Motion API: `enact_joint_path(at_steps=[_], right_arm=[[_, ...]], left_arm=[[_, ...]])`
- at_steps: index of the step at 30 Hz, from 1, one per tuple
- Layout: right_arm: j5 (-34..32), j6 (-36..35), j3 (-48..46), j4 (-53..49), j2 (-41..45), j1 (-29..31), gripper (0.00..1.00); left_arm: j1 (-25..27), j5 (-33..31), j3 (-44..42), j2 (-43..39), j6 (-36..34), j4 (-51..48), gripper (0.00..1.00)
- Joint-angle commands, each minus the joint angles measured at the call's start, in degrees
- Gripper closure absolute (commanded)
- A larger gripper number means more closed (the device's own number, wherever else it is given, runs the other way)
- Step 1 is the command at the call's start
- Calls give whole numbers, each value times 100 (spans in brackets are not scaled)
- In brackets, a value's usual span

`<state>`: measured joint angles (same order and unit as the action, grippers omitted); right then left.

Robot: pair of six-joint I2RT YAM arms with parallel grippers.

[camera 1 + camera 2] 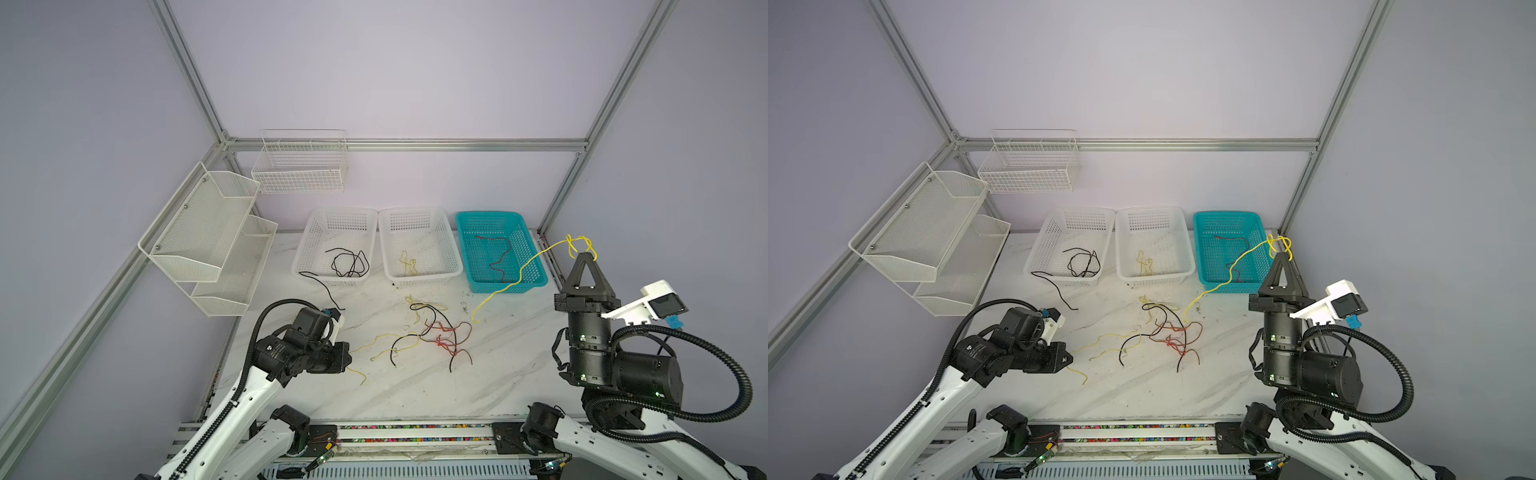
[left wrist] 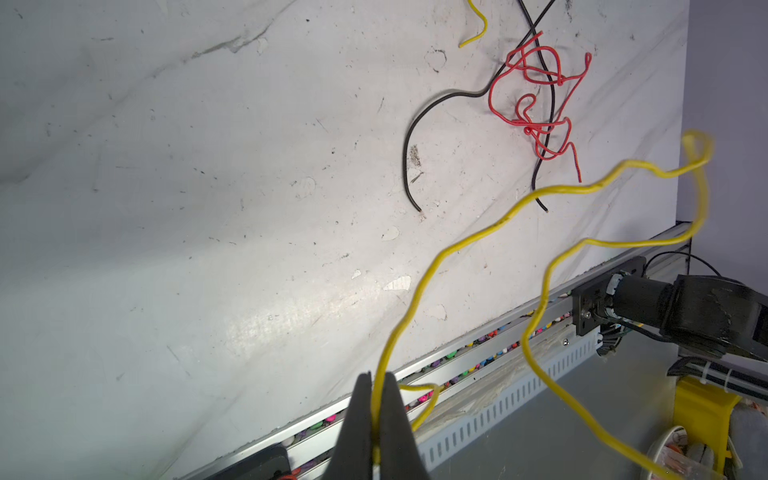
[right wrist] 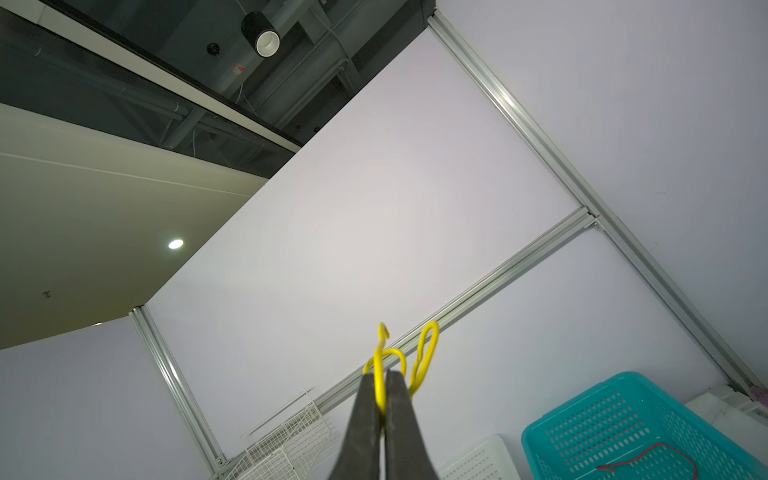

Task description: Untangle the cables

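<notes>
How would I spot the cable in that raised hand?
Find the teal basket at the back right of the table. The right hand beside it pinches a yellow cable. Unlike the tangled cables, it slants through the air across that basket's corner.

We see a teal basket [image 1: 490, 215] just beside the right gripper [image 1: 585, 254], two white baskets [image 1: 415, 209] left of it, white racks [image 1: 195, 232] farther left

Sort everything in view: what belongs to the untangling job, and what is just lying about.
Job: tangle on the table; raised yellow cable in right gripper; low yellow cable in left gripper; left white basket holding black cable; middle white basket holding short yellow cable; teal basket holding red cable.
Lying about: wire basket; mesh shelf.
</notes>
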<state>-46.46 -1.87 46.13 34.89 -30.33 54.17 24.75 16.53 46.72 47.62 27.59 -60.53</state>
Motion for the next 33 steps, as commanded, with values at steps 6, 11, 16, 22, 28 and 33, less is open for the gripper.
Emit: enact_joint_path(at_steps=[6,11,16,22,28,33], right_arm=[[70,165,503,-484,-1572,-22,100],[1005,710,1212,-618,-2766,-809,100],[2544,1743,2073,-1019,-4121,-2185,100],[3552,2182,3217,-1246,-5937,-2761,100],[4090,2342,4172,-1656,-7345,-2929,100],[4247,2408,4662,-2075,-8080,-2961,100]], left_arm=[[-67,102,890,87,-507,654,100],[-64,125,672,92,-542,1172,100],[-75,-35,163,-169,-583,1689,100],[-71,-232,-157,-408,-536,1972,100],[-72,-312,-191,-425,-559,2013,100],[-78,-328,-157,-363,-562,2055,100]])
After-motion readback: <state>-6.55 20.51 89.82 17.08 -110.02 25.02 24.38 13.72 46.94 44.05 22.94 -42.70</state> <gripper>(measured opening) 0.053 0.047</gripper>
